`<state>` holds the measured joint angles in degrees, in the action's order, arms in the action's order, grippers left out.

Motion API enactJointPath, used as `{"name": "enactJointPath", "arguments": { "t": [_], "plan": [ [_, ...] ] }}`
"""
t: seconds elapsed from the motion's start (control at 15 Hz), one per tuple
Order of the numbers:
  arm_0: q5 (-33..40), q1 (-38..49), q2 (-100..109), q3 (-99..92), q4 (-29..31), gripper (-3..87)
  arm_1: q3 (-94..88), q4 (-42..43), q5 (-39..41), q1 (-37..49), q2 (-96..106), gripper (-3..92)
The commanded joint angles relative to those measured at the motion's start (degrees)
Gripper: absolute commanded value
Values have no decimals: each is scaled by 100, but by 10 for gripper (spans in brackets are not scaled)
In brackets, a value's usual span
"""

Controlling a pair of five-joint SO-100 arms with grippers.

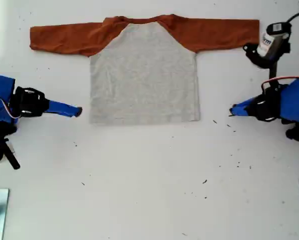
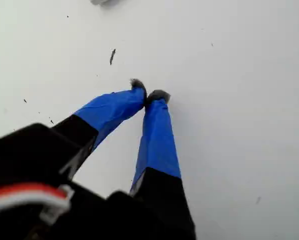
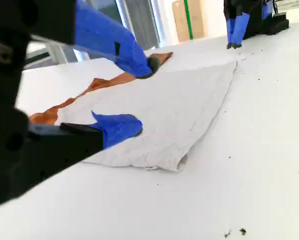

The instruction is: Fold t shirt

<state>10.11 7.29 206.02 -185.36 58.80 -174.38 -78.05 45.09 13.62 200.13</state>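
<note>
My second end effector [image 3: 139, 95] agape beside t shirt [image 1: 143, 75] hem corner.

Overhead exterior view; low wrist views, second sharing the t shirt [image 3: 179, 110]

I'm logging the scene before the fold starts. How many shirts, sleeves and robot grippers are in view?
T shirt: 1
Orange sleeves, both spread flat: 2
Grippers: 2, my first gripper shut over bare table, my second gripper open beside the shirt's hem
Total: 5
</note>
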Motion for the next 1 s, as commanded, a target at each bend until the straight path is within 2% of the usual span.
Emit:
{"name": "enactJointPath", "arguments": {
  "t": [0.0, 0.07, 0.13, 0.2, 0.47, 0.6, 0.73, 0.93],
  "plan": [
    [-492, -220, 44, -70, -9, 185, -281, -9, -3718, -343, 70, 38],
    [-492, -369, 44, -70, 0, 183, -281, -9, -3823, -360, 70, 38],
    [-439, -378, 44, -70, -18, 96, -290, 18, -3700, -360, 70, 38],
    [-439, -369, 44, -70, -18, 2, -308, 26, -4069, -325, 70, 37],
    [-448, -176, 44, -70, -9, -3, -246, 149, -4096, -272, 70, 33],
    [-439, -448, 44, -70, -9, -3, 422, 53, -3858, -88, -246, 32],
    [-413, -387, 44, -70, -9, -3, 2355, -606, -2883, 747, -2092, 32],
    [-334, -343, 44, -70, -9, -3, 5353, -1749, -721, 2848, -4377, 33]
  ]
}}
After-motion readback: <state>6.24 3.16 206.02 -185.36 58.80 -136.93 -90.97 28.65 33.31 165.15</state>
